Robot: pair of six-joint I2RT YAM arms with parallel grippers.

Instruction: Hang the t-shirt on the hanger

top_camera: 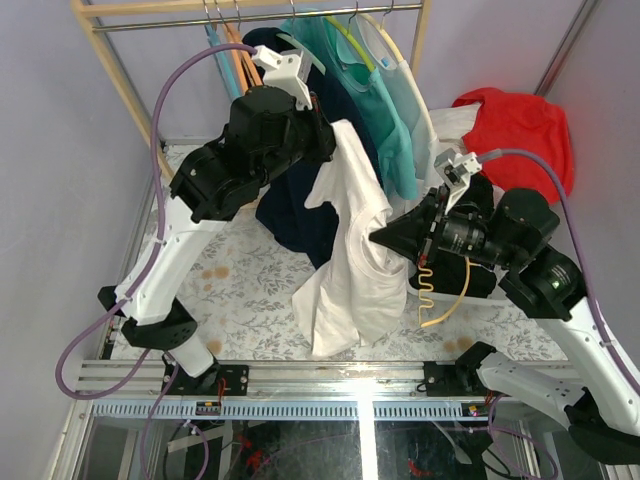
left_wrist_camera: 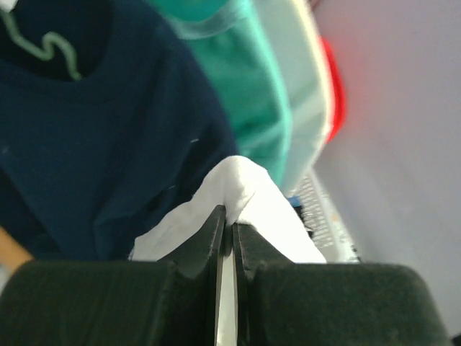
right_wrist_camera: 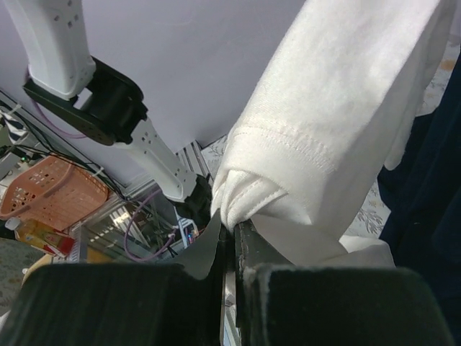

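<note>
The white t-shirt (top_camera: pixel 350 270) hangs in the air between my two grippers, its lower part drooping toward the floral table. My left gripper (top_camera: pixel 335 140) is shut on a fold at the shirt's top, seen in the left wrist view (left_wrist_camera: pixel 230 223) with white cloth (left_wrist_camera: pixel 245 187) bunched at the tips. My right gripper (top_camera: pixel 378 238) is shut on a hemmed edge lower and to the right; the right wrist view (right_wrist_camera: pixel 232 223) shows the stitched hem (right_wrist_camera: pixel 338 108) rolled between the jaws. A thin pale yellow curved hanger (top_camera: pixel 450 298) lies under the right arm, mostly hidden.
A wooden rack with a metal rail (top_camera: pixel 260 18) stands at the back. It carries a navy shirt (top_camera: pixel 300 220), a teal shirt (top_camera: pixel 385 110), a pale mint-white shirt (top_camera: pixel 420 110), orange hangers (top_camera: pixel 240 50) and a light blue hanger (top_camera: pixel 212 40). A red cloth (top_camera: pixel 520 120) lies at the back right.
</note>
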